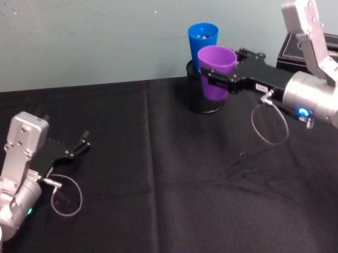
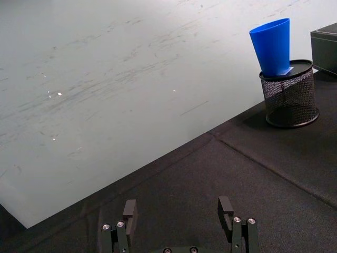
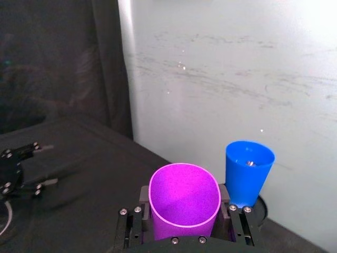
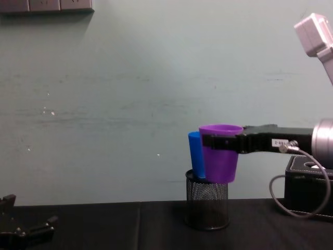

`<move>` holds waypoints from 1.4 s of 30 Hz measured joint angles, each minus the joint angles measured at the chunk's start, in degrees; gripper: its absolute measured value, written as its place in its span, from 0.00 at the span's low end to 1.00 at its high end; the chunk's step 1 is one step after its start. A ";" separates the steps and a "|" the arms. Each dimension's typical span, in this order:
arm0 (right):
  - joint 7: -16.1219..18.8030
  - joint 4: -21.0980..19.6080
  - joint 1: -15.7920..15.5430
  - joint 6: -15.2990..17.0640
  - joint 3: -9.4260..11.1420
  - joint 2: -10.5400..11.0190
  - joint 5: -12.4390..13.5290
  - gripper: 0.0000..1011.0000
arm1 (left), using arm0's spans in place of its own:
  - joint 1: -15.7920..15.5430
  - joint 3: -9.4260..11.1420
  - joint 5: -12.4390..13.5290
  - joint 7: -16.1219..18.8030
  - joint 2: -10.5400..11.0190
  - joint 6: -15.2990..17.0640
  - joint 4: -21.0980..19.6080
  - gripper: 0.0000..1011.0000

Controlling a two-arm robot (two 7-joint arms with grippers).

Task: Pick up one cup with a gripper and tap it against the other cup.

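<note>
My right gripper [image 1: 211, 79] is shut on the purple cup [image 1: 217, 70] and holds it upright in the air, clear of the table. The bright blue cup [image 1: 203, 38] stands upright on an upturned black mesh pen holder [image 1: 198, 101] just behind it. From the chest, the purple cup [image 4: 221, 159] overlaps the blue cup [image 4: 195, 156]; whether they touch I cannot tell. In the right wrist view the purple cup [image 3: 184, 203] sits between the fingers, with the blue cup [image 3: 249, 171] close beyond. My left gripper [image 1: 83, 142] rests open and idle at the table's left.
A black box [image 1: 320, 52] stands at the back right, beside my right arm. The pen holder [image 4: 207, 205] sits on a black tablecloth [image 1: 163, 182] near the pale wall. A loose cable loop [image 1: 270, 123] hangs under my right wrist.
</note>
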 joint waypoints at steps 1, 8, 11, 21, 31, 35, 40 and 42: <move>0.00 0.50 0.45 -0.05 -0.09 -0.21 -0.11 0.73 | 0.00 0.00 0.00 0.00 0.00 0.00 0.00 0.99; 0.06 5.75 4.66 -0.42 -0.56 -2.35 -0.82 0.73 | 0.00 0.00 0.00 0.00 0.00 0.00 0.00 0.99; 0.10 7.79 6.16 -0.70 -0.61 -3.18 -1.03 0.73 | 0.00 0.00 0.00 0.00 0.00 0.00 0.00 0.99; 0.44 12.55 9.38 -1.21 -0.37 -5.11 -1.12 0.73 | 0.00 0.00 0.00 0.00 0.00 0.00 0.00 0.99; 0.76 16.02 11.02 -2.24 -0.18 -6.42 -1.56 0.73 | 0.00 0.00 0.00 0.00 0.00 0.00 0.00 0.99; 0.41 17.26 11.44 -2.81 -0.03 -7.14 -2.03 0.73 | 0.00 0.00 0.00 0.00 0.00 0.00 0.00 0.99; 0.06 18.34 11.91 -3.45 0.27 -7.81 -2.40 0.73 | 0.00 0.00 0.00 0.00 0.00 0.00 0.00 0.99; -0.07 18.72 12.04 -3.67 0.39 -8.04 -2.62 0.73 | 0.00 0.00 0.00 0.00 0.00 0.00 0.00 0.99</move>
